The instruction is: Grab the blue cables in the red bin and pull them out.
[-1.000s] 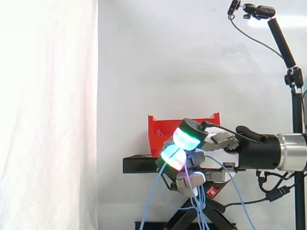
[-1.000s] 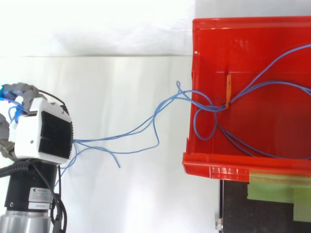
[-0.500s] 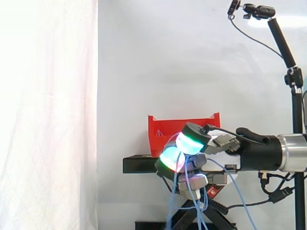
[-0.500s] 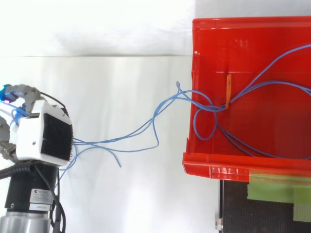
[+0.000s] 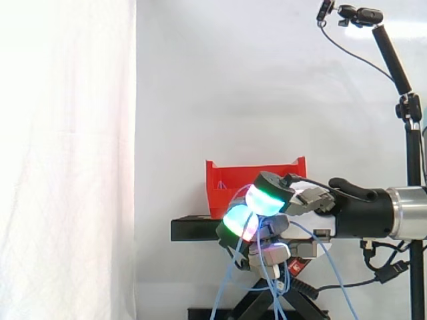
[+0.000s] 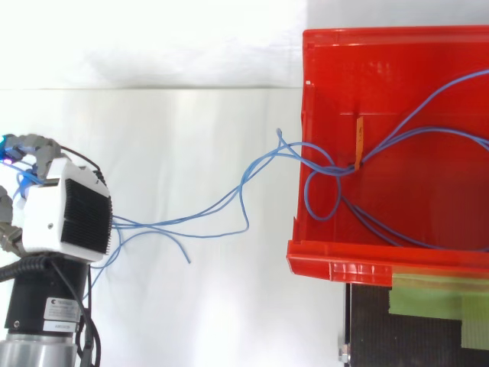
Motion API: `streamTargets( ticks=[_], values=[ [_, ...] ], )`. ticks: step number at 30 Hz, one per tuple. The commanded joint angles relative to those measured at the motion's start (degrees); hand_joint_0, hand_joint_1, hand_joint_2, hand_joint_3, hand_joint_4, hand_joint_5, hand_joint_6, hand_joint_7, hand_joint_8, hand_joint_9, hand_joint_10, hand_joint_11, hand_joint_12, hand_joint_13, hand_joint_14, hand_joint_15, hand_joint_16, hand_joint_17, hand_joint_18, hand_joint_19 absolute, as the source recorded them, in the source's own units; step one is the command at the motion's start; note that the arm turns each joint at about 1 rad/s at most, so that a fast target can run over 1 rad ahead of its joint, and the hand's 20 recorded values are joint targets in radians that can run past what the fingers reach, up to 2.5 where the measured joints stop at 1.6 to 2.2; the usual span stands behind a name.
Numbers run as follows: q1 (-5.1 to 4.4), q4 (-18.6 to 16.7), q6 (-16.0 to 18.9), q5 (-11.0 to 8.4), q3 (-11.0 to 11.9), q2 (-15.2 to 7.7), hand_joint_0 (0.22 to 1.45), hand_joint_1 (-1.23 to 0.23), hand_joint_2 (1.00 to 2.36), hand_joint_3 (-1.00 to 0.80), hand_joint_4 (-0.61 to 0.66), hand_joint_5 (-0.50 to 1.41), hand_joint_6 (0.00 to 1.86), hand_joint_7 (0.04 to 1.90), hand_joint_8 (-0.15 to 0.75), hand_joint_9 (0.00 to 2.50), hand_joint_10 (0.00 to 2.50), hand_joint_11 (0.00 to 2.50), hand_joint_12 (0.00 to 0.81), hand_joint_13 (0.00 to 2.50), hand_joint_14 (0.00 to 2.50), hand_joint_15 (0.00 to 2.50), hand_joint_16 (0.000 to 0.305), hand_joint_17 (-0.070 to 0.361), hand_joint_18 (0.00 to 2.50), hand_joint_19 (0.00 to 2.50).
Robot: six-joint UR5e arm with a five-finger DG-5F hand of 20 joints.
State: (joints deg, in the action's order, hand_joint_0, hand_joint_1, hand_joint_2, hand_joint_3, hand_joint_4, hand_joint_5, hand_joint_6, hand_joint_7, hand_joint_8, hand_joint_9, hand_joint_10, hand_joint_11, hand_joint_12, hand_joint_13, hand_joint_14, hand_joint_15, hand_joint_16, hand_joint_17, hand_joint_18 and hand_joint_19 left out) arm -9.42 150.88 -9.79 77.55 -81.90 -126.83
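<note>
me (the hand): hand [image 5: 308, 212] sits in front of the black stand [image 5: 193, 229] in the side view, about level with its top. From above, my hand [image 6: 67, 217] is way over at the left edge, well apart from the bin.

fingers: curled in tight and wrapped round a bunch of blue strands. The glowing pads [image 5: 263, 199] are green and cyan with a bit of red on the lower one.

blue cables: the blue cables [image 6: 336, 171] run from my fingers across the white surface, climb over the bin's left wall and make a loop just inside it. From there they sweep on to the right edge of the top view. So one part is out and a good part is lying in the bin.

loose bits: in the side view several strands hang down from my grip in front of the stand. From above, one free end lies on the white surface between me and the bin.

red bin: the red bin [image 6: 359, 264] sits on top of the stand, behind me in the side view.

odds and ends: small orange tag [image 6: 358, 142] inside the bin, right beside the loop. Strip of green tape [image 6: 435, 298] on the stand just below the bin's front rim.

background: white curtain [image 5: 67, 160] on the left.
</note>
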Motion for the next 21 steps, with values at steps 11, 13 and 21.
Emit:
streamTargets(
  ticks=[11, 13, 21],
  values=[
    [0.10, 1.1, -0.4, 0.50, 0.0, 0.0, 0.99, -0.97, 1.01, -0.34, 0.07, 0.39, 1.37, 0.31, 0.252, 0.59, 2.50, 1.28, 0.307, 1.21, 0.20, 1.54, 0.046, 0.104, 0.88, 1.16],
    [0.19, 1.1, -0.5, 0.15, 0.0, 0.0, 0.99, -0.97, 1.01, -0.34, 0.07, 0.39, 1.37, 0.31, 0.253, 0.59, 2.50, 1.27, 0.319, 1.21, 0.23, 1.53, 0.047, 0.106, 0.89, 1.15],
    [0.19, 1.1, -1.5, 0.50, 0.0, 0.0, 0.99, -0.97, 1.01, -0.33, 0.09, 0.39, 1.38, 0.30, 0.256, 0.59, 2.50, 1.27, 0.317, 1.20, 0.32, 1.49, 0.047, 0.106, 0.89, 1.15]
  ],
)
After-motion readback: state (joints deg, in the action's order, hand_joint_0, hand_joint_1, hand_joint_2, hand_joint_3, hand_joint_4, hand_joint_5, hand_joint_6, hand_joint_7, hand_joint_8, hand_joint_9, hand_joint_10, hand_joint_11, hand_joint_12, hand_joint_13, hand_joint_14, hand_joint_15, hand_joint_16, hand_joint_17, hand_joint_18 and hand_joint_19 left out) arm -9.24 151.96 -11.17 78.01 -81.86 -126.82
